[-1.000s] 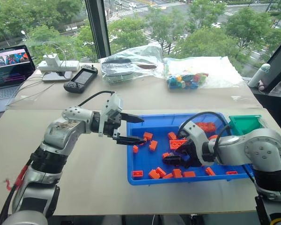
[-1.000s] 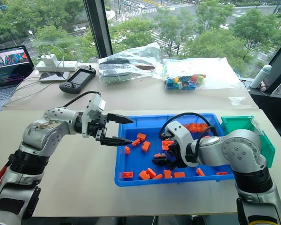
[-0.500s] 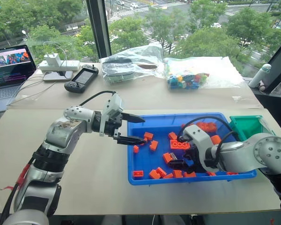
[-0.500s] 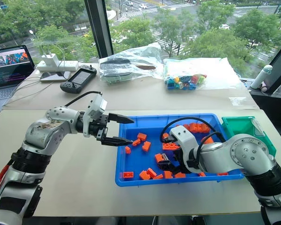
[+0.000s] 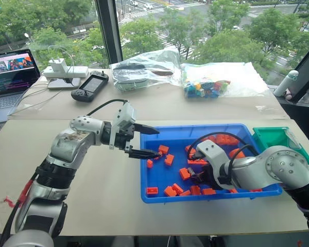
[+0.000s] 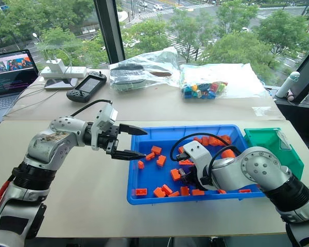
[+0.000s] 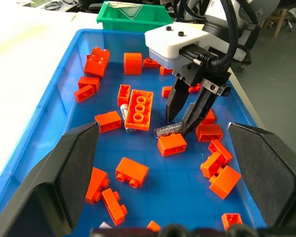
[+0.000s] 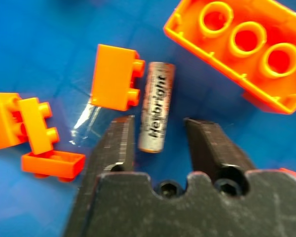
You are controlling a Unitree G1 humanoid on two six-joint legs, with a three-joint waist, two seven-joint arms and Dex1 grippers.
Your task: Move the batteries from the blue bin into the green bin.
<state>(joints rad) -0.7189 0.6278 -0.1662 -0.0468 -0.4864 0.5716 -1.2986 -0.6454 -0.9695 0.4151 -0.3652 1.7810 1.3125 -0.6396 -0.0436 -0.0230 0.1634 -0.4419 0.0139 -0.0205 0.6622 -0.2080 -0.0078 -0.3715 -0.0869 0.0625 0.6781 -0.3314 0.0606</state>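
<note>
battery [image 8: 155, 107] | between right claw [image 8: 158, 138] fingers | blue bin [image 7: 39, 128] floor

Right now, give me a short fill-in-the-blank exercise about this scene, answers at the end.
1. The battery lies between the right gripper's fingers in the blue bin, among ____ bricks.
2. The left gripper hangs over the blue bin's edge with its jaws ____.
3. The smaller bin beside the blue bin is coloured ____.

Answers: orange; open; green
</note>
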